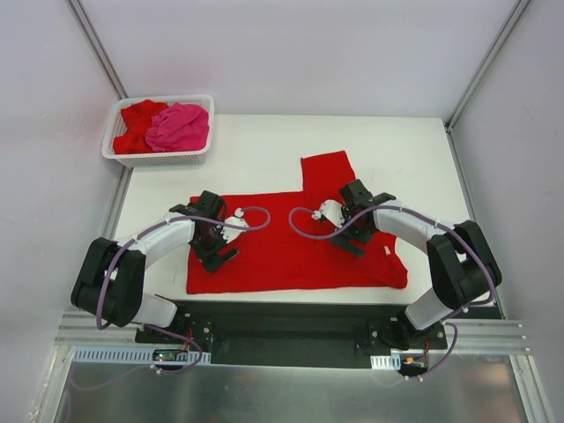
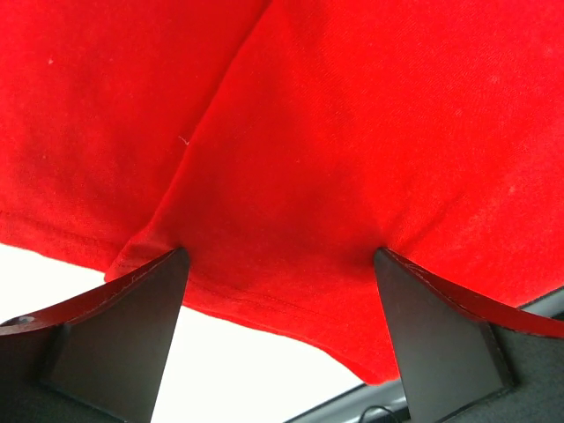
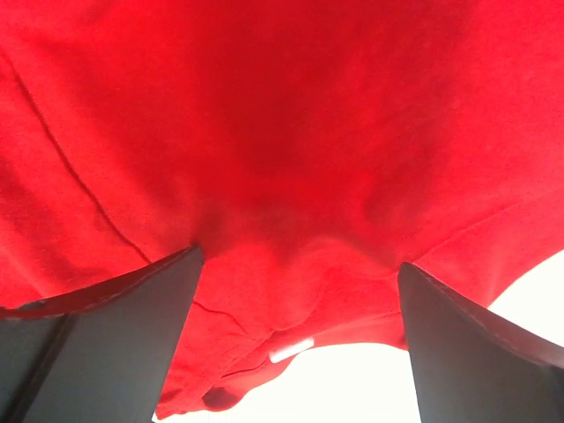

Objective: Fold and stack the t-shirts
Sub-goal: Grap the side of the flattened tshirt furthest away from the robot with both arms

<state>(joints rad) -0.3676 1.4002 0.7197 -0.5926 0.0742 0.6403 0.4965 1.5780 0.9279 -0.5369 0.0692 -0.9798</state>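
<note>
A bright red t-shirt lies spread flat on the white table, one sleeve pointing to the far side. My left gripper is open, its tips down on the shirt's left part; in the left wrist view the cloth's hemmed edge runs between the fingers. My right gripper is open, tips down on the shirt's right part; in the right wrist view bunched cloth and a white label lie between the fingers. Another red t-shirt and a hot pink one lie in the basket.
The white lattice basket stands at the table's far left corner. Bare white table lies between the basket and the spread shirt. Frame posts rise at the far corners; the table's near edge is just below the shirt.
</note>
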